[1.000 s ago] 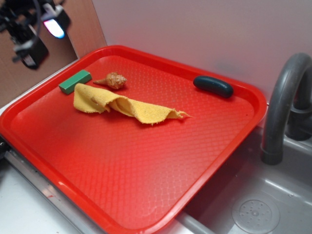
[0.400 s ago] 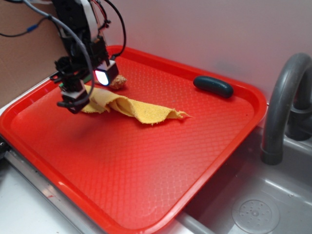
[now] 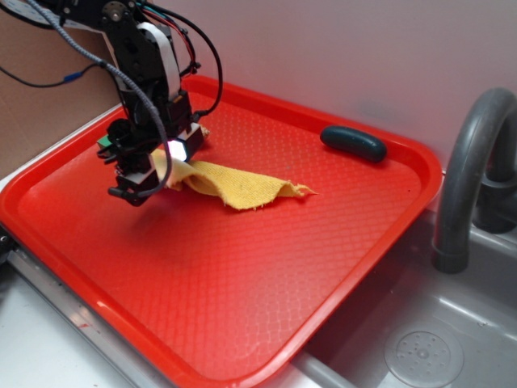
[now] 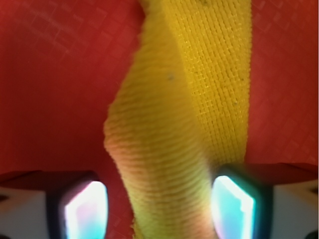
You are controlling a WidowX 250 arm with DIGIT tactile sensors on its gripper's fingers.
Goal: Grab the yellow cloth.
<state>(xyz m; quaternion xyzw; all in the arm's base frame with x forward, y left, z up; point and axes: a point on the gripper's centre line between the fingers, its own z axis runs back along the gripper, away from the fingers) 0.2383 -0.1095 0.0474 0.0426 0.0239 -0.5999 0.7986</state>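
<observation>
Gripper (image 3: pixel 145 182) at left of frame, fingers (image 4: pixel 85 209) spread to either side of the yellow cloth (image 3: pixel 234 183), which lies crumpled on the red tray (image 3: pixel 242 267), left of centre.

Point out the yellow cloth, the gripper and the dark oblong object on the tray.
yellow cloth (image 3: pixel 242 187): exterior view, middle of the folded strip.
gripper (image 4: pixel 159 204): wrist view, midway between the fingertips, astride the cloth.
dark oblong object (image 3: pixel 353 143): exterior view, its centre, near the tray's far edge.

The gripper (image 3: pixel 153 179) has been brought in from the upper left corner and lowered over the cloth's (image 3: pixel 234 184) left end. The block and shell are now hidden behind the arm (image 3: pixel 149 73).
</observation>
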